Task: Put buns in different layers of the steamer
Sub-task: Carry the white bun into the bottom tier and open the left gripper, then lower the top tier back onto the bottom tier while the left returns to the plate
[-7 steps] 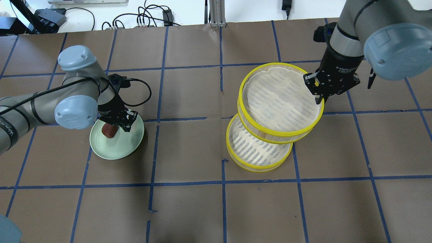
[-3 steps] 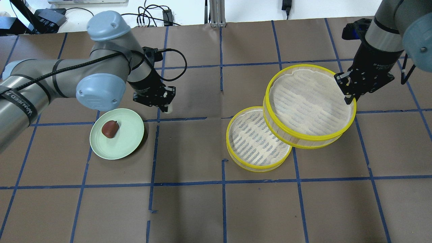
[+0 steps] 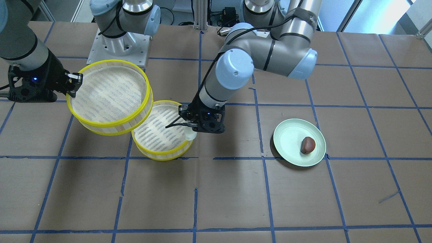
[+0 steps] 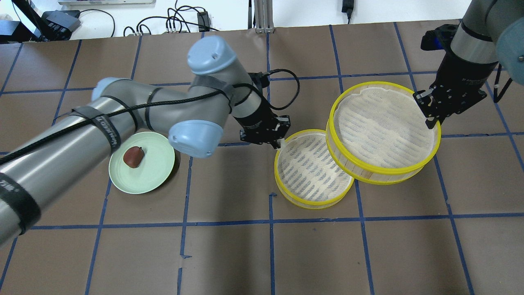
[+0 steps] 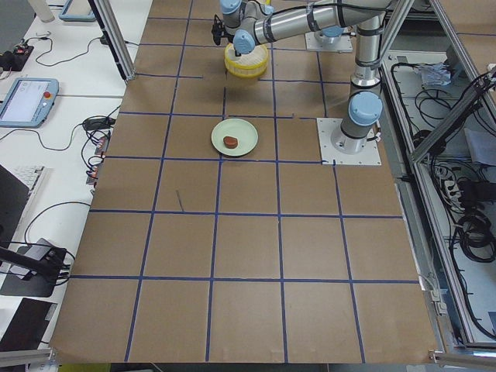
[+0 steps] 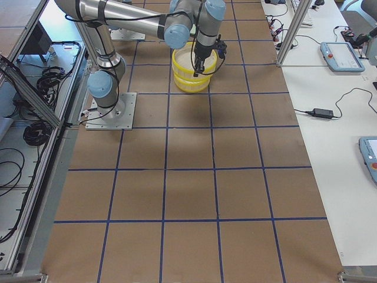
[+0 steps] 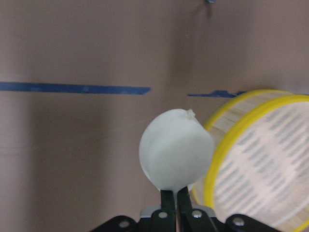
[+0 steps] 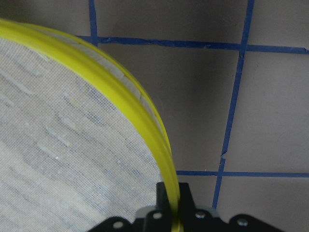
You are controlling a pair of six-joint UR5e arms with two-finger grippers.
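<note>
My left gripper is shut on the smooth white bun and holds it just above the far-left rim of the lower steamer layer. That tray sits on the table with its floor bare. My right gripper is shut on the yellow rim of the upper steamer layer. It holds that tray lifted and tilted, shifted right and overlapping the lower tray's right edge. The reddish-brown bun lies on the pale green plate. In the front view the white bun hangs at the lower tray's rim.
The table is covered in brown paper with a blue tape grid. The green plate stands well to the left of the trays in the overhead view. Cables and a metal post lie beyond the table's far edge.
My left gripper has carried the white bun rightward from beside the plate to the lower tray's rim. My right gripper has shifted the upper tray a little farther right.
</note>
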